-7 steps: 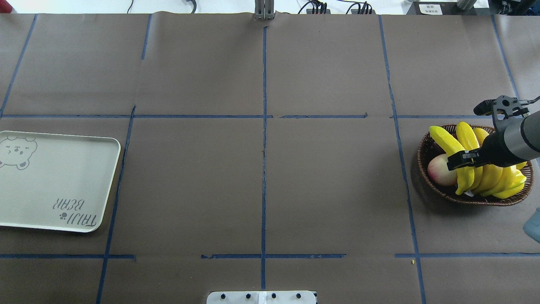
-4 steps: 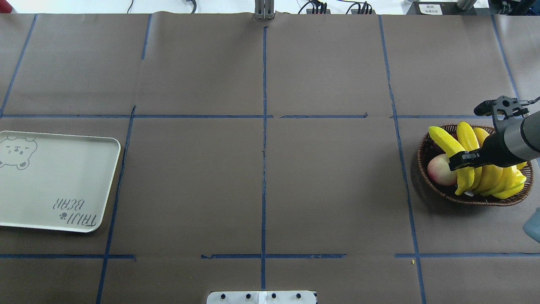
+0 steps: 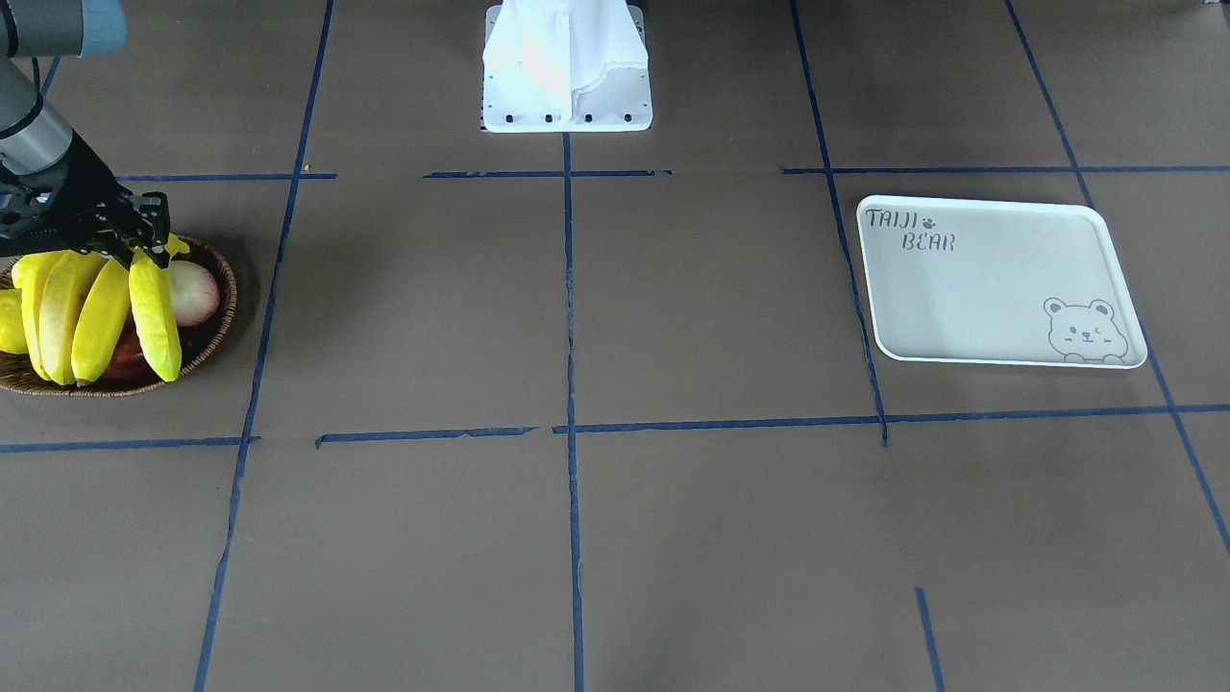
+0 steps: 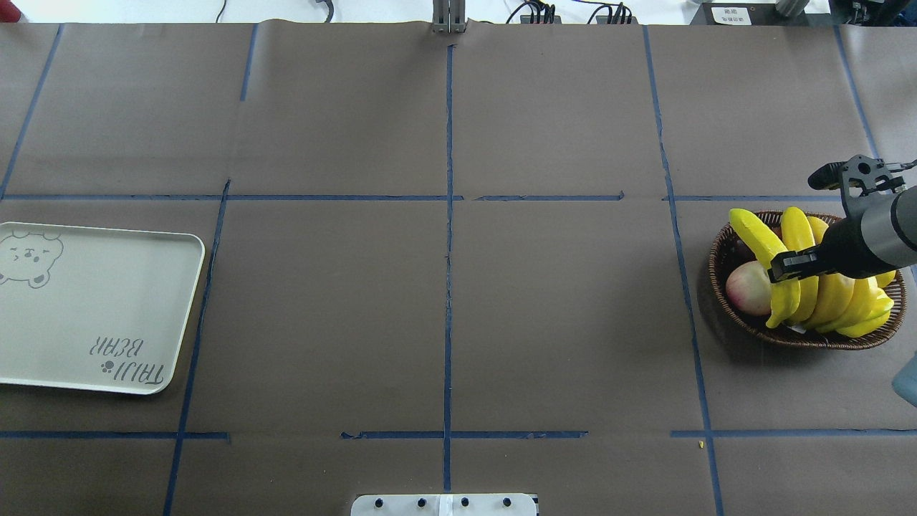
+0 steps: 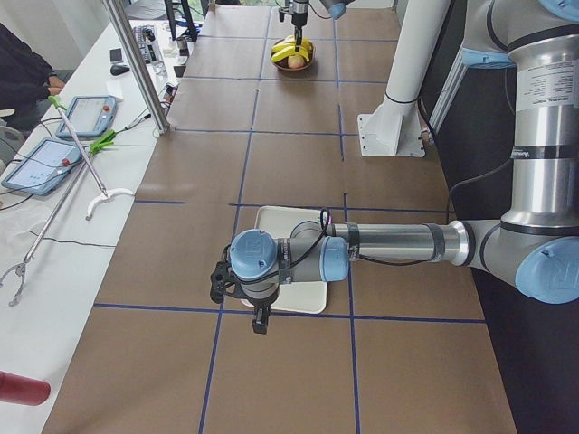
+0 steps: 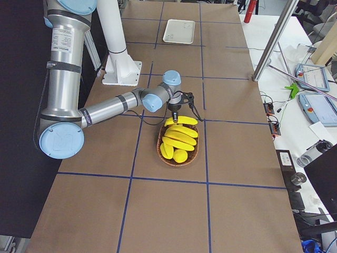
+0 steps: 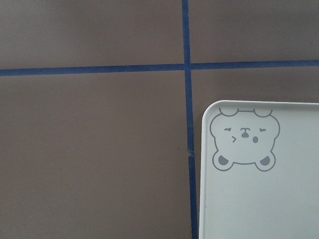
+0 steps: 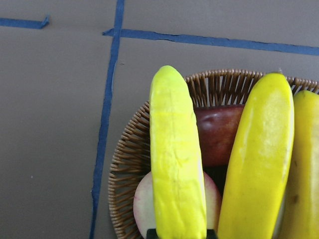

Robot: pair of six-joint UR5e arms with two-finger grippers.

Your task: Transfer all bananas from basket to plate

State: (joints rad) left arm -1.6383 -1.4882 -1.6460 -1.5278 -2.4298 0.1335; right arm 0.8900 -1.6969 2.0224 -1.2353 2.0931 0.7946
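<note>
The right arm's jaws pinch the outermost banana (image 4: 752,235) over the wicker basket (image 4: 788,338), where three more bananas (image 4: 834,301) lie among other fruit (image 4: 745,290). The first pick seems under way; next, lift clear and carry it across the surface (image 4: 559,322) to the white plate (image 4: 107,301), well apart. Whether the left arm's jaws are spread, I cannot tell.

Plate (image 4: 107,301) rim outside overhead view's left edge

Bright, even overhead light — soft shadow beside the basket (image 4: 723,315); frames sharp, slight glare on the bananas (image 8: 177,159).
</note>
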